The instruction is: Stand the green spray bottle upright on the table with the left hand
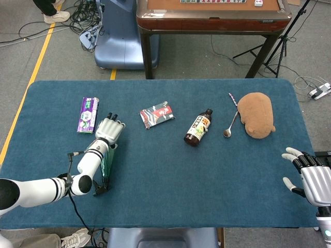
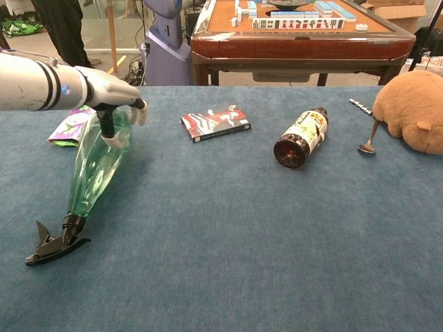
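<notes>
**Still tipped: spray bottle held at its base**

The green spray bottle [image 2: 97,169] is seen lying tilted on the blue table [image 1: 170,191], near its left side. Its long axis runs toward the robot, with the black trigger head [image 2: 55,243] touching the cloth at the near end and the base raised. The base is gripped by the left hand [image 2: 111,90]. The right hand [image 1: 310,173] is held empty, fingers apart, at the right edge.
</notes>
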Robot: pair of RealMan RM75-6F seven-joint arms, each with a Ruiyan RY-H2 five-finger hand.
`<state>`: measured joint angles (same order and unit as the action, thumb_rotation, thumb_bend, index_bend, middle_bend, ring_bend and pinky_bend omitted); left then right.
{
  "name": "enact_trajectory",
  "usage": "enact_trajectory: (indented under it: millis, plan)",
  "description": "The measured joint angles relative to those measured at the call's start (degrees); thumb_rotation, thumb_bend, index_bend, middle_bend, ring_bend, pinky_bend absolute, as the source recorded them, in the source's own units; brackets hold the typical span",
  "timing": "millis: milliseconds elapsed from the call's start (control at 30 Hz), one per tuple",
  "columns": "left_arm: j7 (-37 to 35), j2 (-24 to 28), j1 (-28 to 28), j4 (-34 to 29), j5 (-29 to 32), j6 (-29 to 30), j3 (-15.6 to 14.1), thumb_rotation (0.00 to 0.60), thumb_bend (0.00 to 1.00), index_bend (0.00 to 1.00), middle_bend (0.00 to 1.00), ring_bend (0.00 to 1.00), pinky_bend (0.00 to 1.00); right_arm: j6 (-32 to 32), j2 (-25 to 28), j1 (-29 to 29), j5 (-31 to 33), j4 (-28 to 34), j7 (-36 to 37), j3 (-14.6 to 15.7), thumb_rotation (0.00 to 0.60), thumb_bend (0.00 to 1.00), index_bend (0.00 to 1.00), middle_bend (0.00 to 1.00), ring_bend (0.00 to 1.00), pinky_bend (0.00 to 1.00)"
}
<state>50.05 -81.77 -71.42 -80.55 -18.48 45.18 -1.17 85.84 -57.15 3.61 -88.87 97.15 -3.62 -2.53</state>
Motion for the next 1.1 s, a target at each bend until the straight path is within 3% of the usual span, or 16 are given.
enact_trajectory:
  millis: [133, 267, 567, 733, 833, 933, 1100]
  plan:
    - [-2.64, 1.49, 1.35, -1.05, -4.46, 0.57, 0.13, 0.597, 0.25, 0.24, 0.26, 0.0, 0.0, 0.47, 0.13, -0.35, -0.12, 0.04, 0.12, 0.11, 0.6, 0.21, 0.3, 0.23, 0.21, 0.31]
    - [-7.77, 3.4, 4.05, -1.97, -15.71, 1.56, -0.05, 0.6, 0.25, 0.23, 0.26, 0.0, 0.0, 0.36, 0.08, -0.3, -0.16, -0.03, 0.21, 0.13, 0.6, 0.21, 0.3, 0.23, 0.21, 0.31]
    - [-25.81, 7.65, 11.89, 1.1, -54.27, 8.7, -4.25, 0.6, 0.25, 0.17, 0.18, 0.0, 0.0, -0.41, -0.07, 0.34, -0.51, 0.04, -0.03, 0.07, 0.6, 0.21, 0.3, 0.23, 0.21, 0.31]
    - [-38.42, 8.61, 16.72, 9.79, -72.77, 17.52, -8.62, 0.6, 0.25, 0.15, 0.16, 0.0, 0.0, -0.6, -0.12, 0.5, -0.6, 0.05, -0.04, 0.08, 0.6, 0.21, 0.3, 0.23, 0.21, 0.31]
    - [-43.51, 8.37, 19.45, 16.39, -79.36, 23.62, -10.84, 0.6, 0.25, 0.14, 0.16, 0.0, 0.0, -0.75, -0.06, 0.55, -0.51, 0.04, -0.01, 0.09, 0.6, 0.21, 0.3, 0.23, 0.21, 0.31]
    - [-46.05, 7.51, 21.68, 22.84, -84.3, 28.57, -12.67, 0.6, 0.25, 0.14, 0.16, 0.0, 0.0, -0.87, -0.03, 0.61, -0.51, 0.07, -0.01, 0.13, 0.6, 0.21, 0.3, 0.23, 0.21, 0.31]
    - [-48.73, 4.94, 24.93, 31.67, -89.14, 31.94, -15.22, 0.6, 0.25, 0.14, 0.16, 0.0, 0.0, -0.85, -0.07, 0.56, -0.5, 0.05, 0.08, 0.21, 0.6, 0.21, 0.3, 0.23, 0.21, 0.31]
